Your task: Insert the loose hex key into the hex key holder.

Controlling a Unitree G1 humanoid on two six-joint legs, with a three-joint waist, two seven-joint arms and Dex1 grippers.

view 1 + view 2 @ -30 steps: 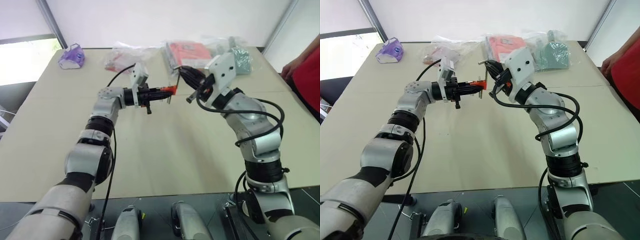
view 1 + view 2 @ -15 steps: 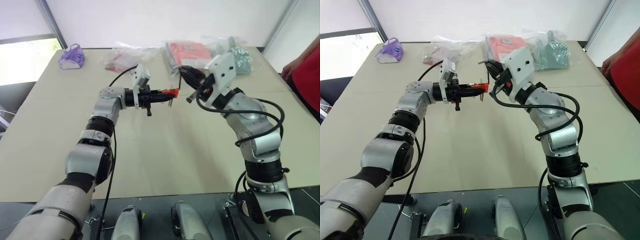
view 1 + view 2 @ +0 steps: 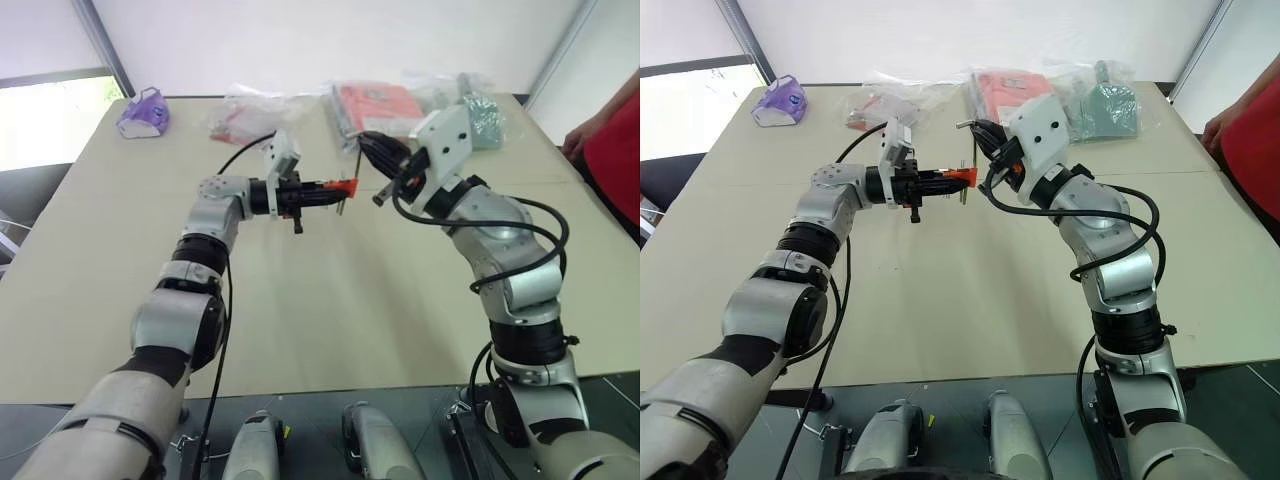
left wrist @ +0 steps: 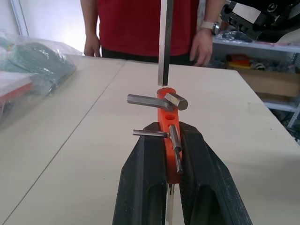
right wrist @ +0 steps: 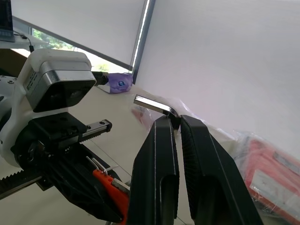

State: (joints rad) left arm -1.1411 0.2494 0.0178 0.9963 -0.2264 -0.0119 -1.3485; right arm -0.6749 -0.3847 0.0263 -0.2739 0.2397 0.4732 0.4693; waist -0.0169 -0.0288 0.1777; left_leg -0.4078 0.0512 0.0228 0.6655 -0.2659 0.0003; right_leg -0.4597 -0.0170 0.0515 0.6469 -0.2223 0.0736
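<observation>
Above the middle of the table, my left gripper (image 3: 325,188) points to the right and is shut on the orange-red hex key holder (image 4: 168,117), which has short keys sticking out of it. My right gripper (image 5: 174,120) is shut on the loose hex key (image 5: 152,104) just below its bent end. The key's straight shaft (image 4: 163,42) hangs down with its tip at the upper end of the holder (image 3: 958,177). Whether the tip sits inside a hole I cannot tell. The two grippers are close together, right gripper (image 3: 980,130) slightly above and behind the left.
At the table's far edge lie a purple object (image 3: 143,112), a clear bag with red contents (image 3: 240,120), a red packet in plastic (image 3: 378,103) and a greenish bag (image 3: 480,115). A person in red (image 3: 610,150) stands at the right. The beige table (image 3: 330,300) spreads below the arms.
</observation>
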